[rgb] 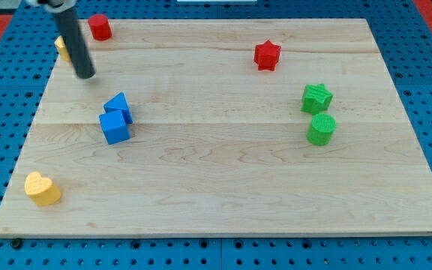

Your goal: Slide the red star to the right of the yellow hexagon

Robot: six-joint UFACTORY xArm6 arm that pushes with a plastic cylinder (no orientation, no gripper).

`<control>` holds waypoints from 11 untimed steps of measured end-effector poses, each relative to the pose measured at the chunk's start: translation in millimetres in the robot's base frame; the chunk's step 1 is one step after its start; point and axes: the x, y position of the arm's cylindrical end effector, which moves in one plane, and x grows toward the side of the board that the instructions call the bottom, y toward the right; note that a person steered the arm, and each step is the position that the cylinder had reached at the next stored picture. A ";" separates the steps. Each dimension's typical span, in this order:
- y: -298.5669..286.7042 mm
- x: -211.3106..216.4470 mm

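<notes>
- Camera view: wooden desk (223, 187) on a blue pegboard; eight small blocks and one dark rod.
- Hand: none fitted, so no apart-or-together state to tell; rod ends in my tip (86, 76), at the view's upper left, touching no block.
- Red star (267, 55): view's upper right of centre, well apart from my tip, apparently untouched.
- Yellow hexagon (64, 48): upper-left edge, mostly hidden behind the rod; shape taken from the task, not clearly made out.
- Step in hand, as judged: approach not yet begun; tip stands beside the goal block, not the star.
- Next move, as judged: travel across to the star's right side, then a long leftward push along the top of the desk, stopping just right of the yellow hexagon.
- Red cylinder (100, 27): near the hexagon, up and to its right; likeliest to crowd the target spot.
- Two blue blocks (116, 118): touching, below the push line; probably clear of it.
- Green star (316, 98) and green cylinder (322, 128): right side, close together, off the route.
- Yellow heart (43, 188): lower-left corner, well apart.
</notes>
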 end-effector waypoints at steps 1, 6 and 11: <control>-58.5 -40.1; 358.1 0.2; 221.6 -77.8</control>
